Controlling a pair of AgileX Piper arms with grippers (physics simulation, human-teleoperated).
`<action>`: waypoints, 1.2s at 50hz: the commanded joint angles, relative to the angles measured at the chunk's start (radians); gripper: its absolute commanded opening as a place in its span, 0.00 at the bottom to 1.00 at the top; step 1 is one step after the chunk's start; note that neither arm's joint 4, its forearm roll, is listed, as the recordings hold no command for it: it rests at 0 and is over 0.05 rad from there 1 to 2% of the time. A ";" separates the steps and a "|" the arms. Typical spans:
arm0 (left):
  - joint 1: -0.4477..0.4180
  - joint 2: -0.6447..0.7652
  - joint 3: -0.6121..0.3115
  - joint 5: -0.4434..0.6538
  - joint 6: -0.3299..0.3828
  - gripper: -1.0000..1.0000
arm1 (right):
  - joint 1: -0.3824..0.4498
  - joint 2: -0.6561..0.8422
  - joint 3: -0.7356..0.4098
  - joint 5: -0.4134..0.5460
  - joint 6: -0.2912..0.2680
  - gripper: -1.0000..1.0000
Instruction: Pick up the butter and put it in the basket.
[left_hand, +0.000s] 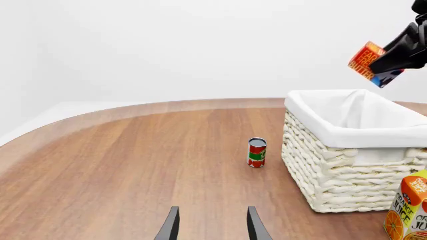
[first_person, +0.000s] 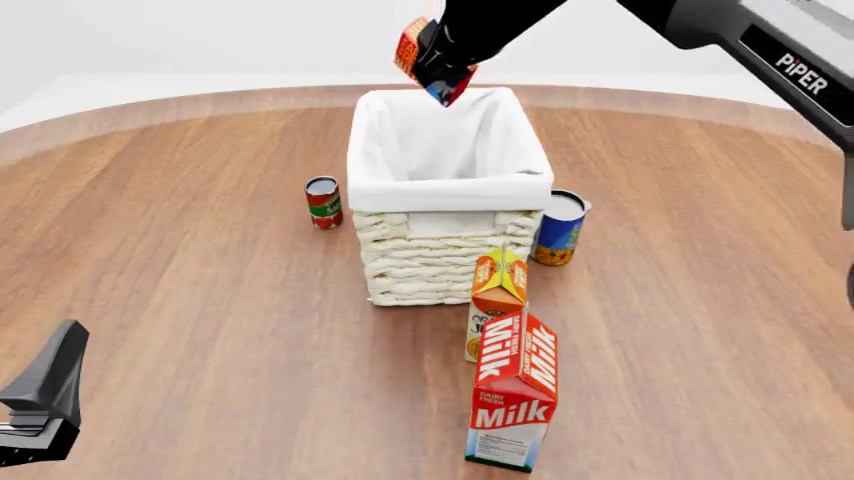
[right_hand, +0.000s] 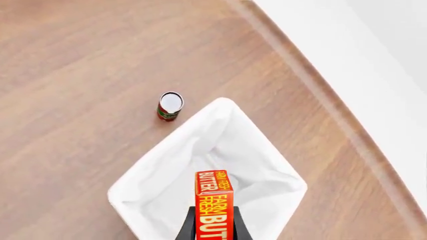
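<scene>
Butter (first_person: 424, 55) in right gripper (first_person: 447, 50) above basket (first_person: 451, 185)

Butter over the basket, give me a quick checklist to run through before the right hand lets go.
1. Grip: butter clamped between the right hand's fingers. Ok.
2. Position: in the right wrist view the butter sits over the basket's white liner opening. Ok.
3. Height: butter held above the rim, not touching it, in the left wrist view. Ok.
4. Basket interior: only liner visible, nothing blocking. Ok.
5. Neighbours: red can, blue can, juice carton all stand outside the basket. Ok.
6. Left hand: open, low over the table, away from the basket. Ok.
</scene>
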 joint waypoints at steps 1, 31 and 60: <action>0.000 0.000 0.000 0.000 0.000 1.00 | -0.008 0.025 -0.057 0.017 0.004 0.00; 0.000 0.000 0.000 0.000 0.000 1.00 | -0.014 0.076 -0.083 0.038 -0.006 0.00; 0.000 0.000 0.000 0.000 0.000 1.00 | -0.019 0.141 -0.137 0.077 -0.012 0.00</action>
